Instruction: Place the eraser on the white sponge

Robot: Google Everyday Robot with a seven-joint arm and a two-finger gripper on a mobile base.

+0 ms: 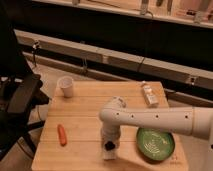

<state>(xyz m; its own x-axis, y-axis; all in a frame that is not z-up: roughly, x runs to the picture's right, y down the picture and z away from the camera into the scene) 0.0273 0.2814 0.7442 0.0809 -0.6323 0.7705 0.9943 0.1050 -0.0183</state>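
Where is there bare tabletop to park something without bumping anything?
The widest bare patch of the table lies between the white cup, the carrot and the arm. A smaller one sits between the packet and the green plate. The front middle is crowded: the gripper hangs over the white sponge, close beside the plate.
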